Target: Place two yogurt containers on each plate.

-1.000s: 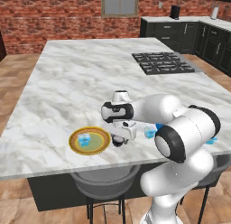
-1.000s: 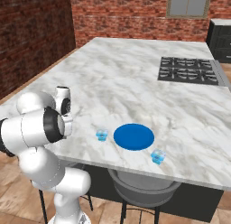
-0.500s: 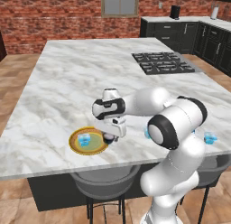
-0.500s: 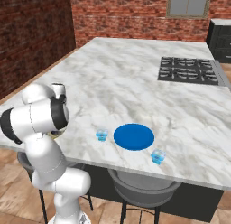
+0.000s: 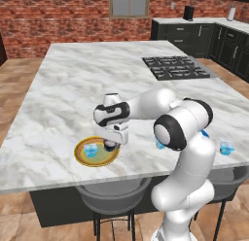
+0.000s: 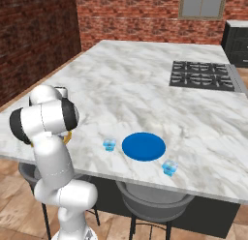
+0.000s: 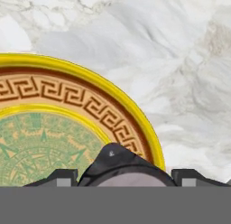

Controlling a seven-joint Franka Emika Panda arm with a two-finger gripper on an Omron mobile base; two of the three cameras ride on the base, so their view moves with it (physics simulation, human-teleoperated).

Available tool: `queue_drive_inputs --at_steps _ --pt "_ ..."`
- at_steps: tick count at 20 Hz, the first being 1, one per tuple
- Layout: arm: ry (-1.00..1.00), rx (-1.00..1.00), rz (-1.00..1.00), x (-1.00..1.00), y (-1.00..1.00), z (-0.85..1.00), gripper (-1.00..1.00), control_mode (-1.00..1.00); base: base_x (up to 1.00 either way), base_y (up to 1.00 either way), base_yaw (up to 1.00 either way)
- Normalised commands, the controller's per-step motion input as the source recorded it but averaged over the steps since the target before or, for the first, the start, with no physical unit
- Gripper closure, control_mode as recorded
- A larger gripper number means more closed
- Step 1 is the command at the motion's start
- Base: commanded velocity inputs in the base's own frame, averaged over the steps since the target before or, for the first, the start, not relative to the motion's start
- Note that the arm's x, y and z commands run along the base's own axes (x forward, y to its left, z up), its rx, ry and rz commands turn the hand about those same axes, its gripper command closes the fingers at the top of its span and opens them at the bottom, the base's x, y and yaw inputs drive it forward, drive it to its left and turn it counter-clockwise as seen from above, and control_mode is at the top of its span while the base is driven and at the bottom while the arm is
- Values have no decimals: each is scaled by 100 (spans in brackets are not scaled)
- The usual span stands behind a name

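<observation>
One dark cup [image 5: 111, 146] pinched in the tool [image 5: 112, 146] — over the yellow-rimmed plate [image 5: 82, 157].

Red brick walls [image 5: 58, 16] with a grey-framed window [image 5: 129, 3] — a white marble island [image 5: 97, 79] (black cooktop [image 5: 177, 67] inset), dark cabinets [image 5: 204, 38], stools [image 5: 114, 198] and terracotta floor tiles [image 5: 14, 215].

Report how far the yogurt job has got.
Done: one pale blue cup sits on the yellow-rimmed plate. In hand: the pincer holds the dark cup low over that plate's right edge, not yet released. Left: the blue plate is bare; a blue cup stands to its left and another blue cup near the counter edge, and both must go onto it.
</observation>
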Motion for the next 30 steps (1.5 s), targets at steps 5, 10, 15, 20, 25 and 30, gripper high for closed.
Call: queue_drive_inputs --at_steps 5,10,15,20,25,30 --pt "-2 0 0 18 29 -14 100 -100 0 0 0" --pt "0 0 0 10 21 -27 100 -100 0 0 0" --pt "0 -1 0 10 1 -27 100 -100 0 0 0" --pt "0 0 0 17 0 -18 100 -100 0 0 0" --pt "0 0 0 9 1 -10 100 -100 0 0 0" --pt "0 0 0 -10 6 -8 -100 -100 0 0 0"
